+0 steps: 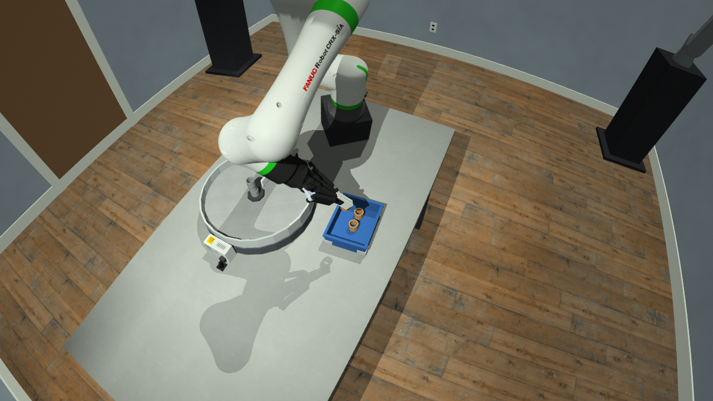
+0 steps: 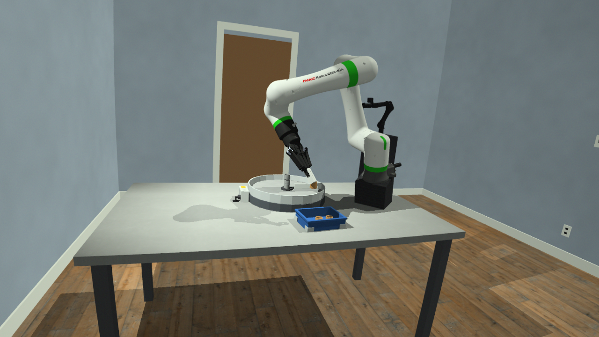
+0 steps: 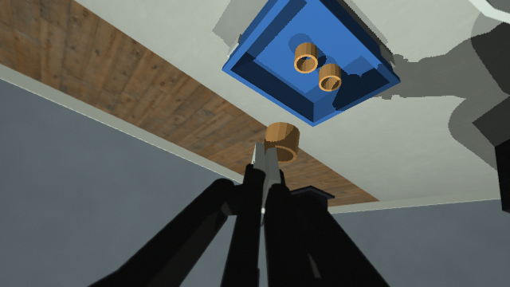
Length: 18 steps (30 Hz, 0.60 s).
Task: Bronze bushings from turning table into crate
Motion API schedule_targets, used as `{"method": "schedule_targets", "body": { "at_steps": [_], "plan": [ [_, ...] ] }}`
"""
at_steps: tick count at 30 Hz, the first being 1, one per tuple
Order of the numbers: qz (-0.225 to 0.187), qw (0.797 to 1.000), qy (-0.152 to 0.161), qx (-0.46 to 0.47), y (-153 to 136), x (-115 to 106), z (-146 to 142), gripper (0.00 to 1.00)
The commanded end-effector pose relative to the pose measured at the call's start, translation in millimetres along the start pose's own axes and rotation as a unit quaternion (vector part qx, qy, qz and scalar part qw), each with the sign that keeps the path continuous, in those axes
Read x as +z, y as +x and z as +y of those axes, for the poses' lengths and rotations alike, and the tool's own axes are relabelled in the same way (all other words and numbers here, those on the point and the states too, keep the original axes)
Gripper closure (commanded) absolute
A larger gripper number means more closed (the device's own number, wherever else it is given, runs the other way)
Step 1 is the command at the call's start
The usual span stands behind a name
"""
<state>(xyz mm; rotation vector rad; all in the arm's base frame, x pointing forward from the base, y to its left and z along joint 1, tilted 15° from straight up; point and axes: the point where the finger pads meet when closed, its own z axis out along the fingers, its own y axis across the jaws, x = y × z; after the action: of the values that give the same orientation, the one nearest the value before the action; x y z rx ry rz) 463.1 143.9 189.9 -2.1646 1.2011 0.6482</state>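
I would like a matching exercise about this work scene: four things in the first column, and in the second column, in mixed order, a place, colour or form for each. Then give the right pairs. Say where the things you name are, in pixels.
1. The crate (image 1: 348, 244) (image 2: 324, 224) (image 3: 279, 89)
2. The turning table (image 1: 294, 231) (image 2: 284, 200) (image 3: 487, 9)
3. Two bronze bushings (image 1: 359, 217) (image 1: 353, 229) (image 2: 318, 218) (image 2: 329, 217) (image 3: 306, 49) (image 3: 330, 71)
4. The third bronze bushing (image 2: 313, 185) (image 3: 282, 133)

A. Inside the blue container
B. Round, with a raised rim
C. Gripped at the tips of the hand (image 1: 346, 200) (image 2: 311, 175) (image 3: 264, 147)
D. Blue, with straight sides

Right pairs: 1-D, 2-B, 3-A, 4-C
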Motion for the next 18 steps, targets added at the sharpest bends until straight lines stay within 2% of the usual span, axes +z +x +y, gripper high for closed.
{"method": "schedule_targets", "body": {
  "at_steps": [1, 18],
  "plan": [
    [0.000, 1.000, 0.000, 0.000, -2.2, 2.0, -6.0, 1.00],
    [0.000, 1.000, 0.000, 0.000, -4.7, 4.0, -11.6, 1.00]
  ]
}}
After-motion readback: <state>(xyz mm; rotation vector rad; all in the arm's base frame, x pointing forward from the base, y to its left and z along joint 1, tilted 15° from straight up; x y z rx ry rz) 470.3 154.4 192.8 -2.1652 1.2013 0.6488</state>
